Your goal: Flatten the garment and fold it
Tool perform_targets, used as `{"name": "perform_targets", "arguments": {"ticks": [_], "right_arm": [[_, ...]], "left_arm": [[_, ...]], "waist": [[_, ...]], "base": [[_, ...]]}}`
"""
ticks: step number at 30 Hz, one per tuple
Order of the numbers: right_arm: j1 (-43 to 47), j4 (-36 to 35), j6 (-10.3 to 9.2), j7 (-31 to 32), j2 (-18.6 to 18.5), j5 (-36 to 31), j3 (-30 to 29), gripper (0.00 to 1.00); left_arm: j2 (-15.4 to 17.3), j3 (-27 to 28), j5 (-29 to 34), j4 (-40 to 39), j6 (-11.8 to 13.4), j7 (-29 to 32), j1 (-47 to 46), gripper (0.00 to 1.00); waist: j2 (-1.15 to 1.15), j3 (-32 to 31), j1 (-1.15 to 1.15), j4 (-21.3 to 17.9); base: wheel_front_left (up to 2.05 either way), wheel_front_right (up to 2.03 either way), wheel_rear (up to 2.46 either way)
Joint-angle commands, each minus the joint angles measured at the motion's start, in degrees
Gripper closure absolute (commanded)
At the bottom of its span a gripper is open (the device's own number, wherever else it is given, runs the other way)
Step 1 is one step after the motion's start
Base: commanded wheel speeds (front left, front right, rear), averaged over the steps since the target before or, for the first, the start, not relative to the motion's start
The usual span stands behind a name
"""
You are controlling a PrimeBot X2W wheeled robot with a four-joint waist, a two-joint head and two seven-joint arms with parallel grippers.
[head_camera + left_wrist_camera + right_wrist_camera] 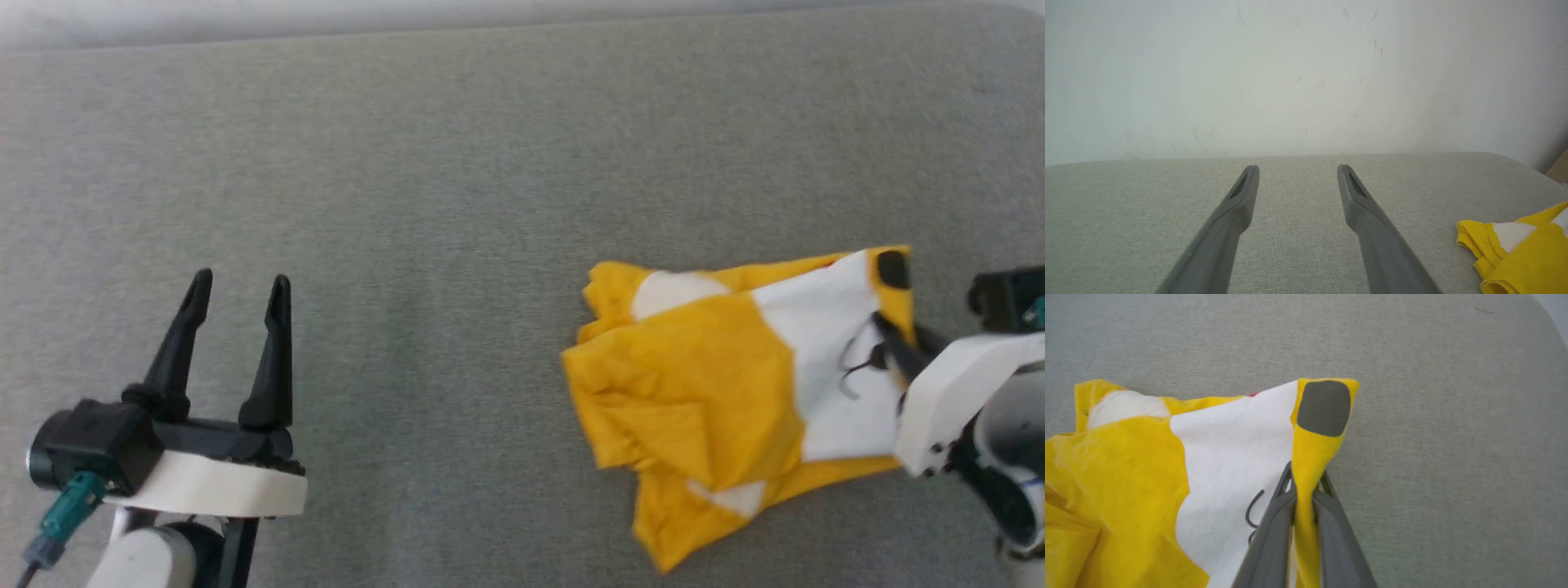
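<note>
Right wrist view: right gripper (1305, 482) pinches yellow garment (1126, 465) fold, dark patch (1324, 408) at 12 o'clock. Head view: left gripper (239, 286) spread wide, empty, garment at 3 o'clock.

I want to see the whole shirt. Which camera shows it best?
The head view: nearly the whole crumpled shirt lies in it. The right wrist view shows one end close up, pinched in the right gripper. The left wrist view catches a yellow corner at its right edge.
</note>
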Motion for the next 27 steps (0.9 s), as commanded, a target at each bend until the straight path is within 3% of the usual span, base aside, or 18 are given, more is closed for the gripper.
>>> {"name": "perform_targets", "arguments": {"ticks": [1,9,17,25,26,27], "right_arm": [[-2.3,0.0,-0.05,1.1,-1.9,-1.3,-0.9,1.0],[-8.7,1.7,-0.05,3.6,-9.3,-6.3,-4.8,1.0],[-12.6,5.5,-0.05,4.0,-14.8,-12.0,-10.5,1.0],[-16.8,11.4,-0.05,-0.4,-16.1,-14.6,-13.7,1.0],[-17.3,12.0,-0.05,-0.9,-15.7,-14.8,-13.8,0.98],[-17.8,12.5,-0.05,-1.3,-15.4,-15.1,-13.9,0.79]], "left_arm": [[0.8,0.3,0.7,-1.0,-0.3,0.3,-1.5,0.0],[4.0,3.5,1.7,-5.9,0.6,1.0,-4.0,0.0],[6.8,5.5,2.7,-9.4,0.3,0.7,-6.7,0.0],[6.6,7.6,2.1,-11.9,-0.1,-1.6,-8.6,0.0],[6.7,7.8,2.4,-12.1,-0.2,-1.8,-8.8,0.0],[6.8,8.0,2.6,-12.3,-0.4,-2.0,-9.0,0.0]], "waist": [[0.0,3.2,0.0,-3.5],[0.0,9.9,0.0,-8.2],[0.0,16.5,0.0,-9.4],[0.0,21.4,0.0,-9.2],[0.0,21.8,0.0,-9.3],[0.0,22.1,0.0,-9.3]], "base": [[0.0,0.0,0.0],[0.0,0.0,0.0],[0.0,0.0,0.0],[0.0,0.0,0.0],[0.0,0.0,0.0],[0.0,0.0,0.0]]}}
